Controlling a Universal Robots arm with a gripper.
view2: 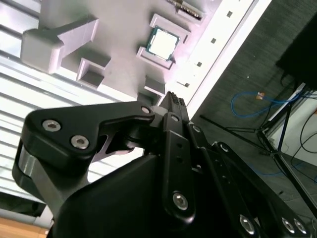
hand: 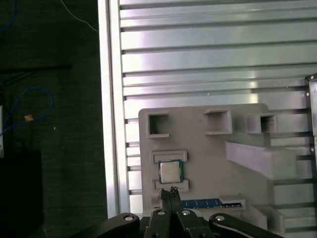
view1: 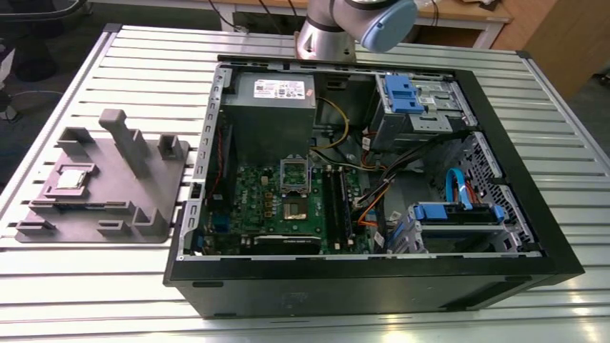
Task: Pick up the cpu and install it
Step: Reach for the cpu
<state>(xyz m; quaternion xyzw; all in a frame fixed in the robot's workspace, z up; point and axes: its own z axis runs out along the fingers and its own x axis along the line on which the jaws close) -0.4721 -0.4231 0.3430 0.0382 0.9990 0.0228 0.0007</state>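
Slatted metal table (view1: 57, 286), cpu (hand: 170, 171) resting in its grey holder (hand: 208, 163).
We judge pick-up pending: our gripper (hand: 171, 190) hovers near it, pinched together and empty; grasping needs it spread.

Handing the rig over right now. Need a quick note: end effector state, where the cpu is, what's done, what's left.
End effector: fingers closed together and holding nothing. Both wrist views show it pointed at the grey holder tray, near the cpu but clear of it.
Cpu: lies flat in its recess on the tray, which sits on the slatted table to the exterior view's left of the open PC case.
Socket: on the green board inside the case.
Done: nothing yet; the cpu is not grasped.
Left: the whole job, both pick-up and install.
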